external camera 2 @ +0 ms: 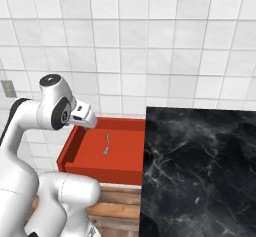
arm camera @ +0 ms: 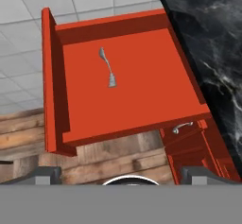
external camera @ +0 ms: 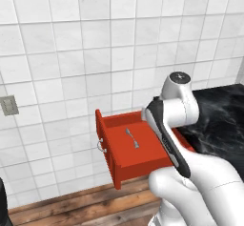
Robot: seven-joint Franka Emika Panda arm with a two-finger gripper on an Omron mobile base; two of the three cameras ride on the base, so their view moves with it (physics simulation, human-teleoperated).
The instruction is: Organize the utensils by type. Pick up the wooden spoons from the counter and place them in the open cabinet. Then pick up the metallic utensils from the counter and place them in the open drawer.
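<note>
Wide-spread empty tool (arm camera: 121,173) above open drawer (arm camera: 56,90), metal utensil (arm camera: 108,68) inside; hand view's red cabinet handle (arm camera: 182,127).

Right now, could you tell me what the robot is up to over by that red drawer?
The metal utensil lies flat on the floor of the open red drawer, loose and on its own. The gripper hangs above the drawer with its jaws wide apart, holding nothing. The black stone counter beside the drawer shows no utensils in the stretch that is in view. So the metal piece looks put away; the wooden spoons and the cabinet cannot be judged from here.
</note>
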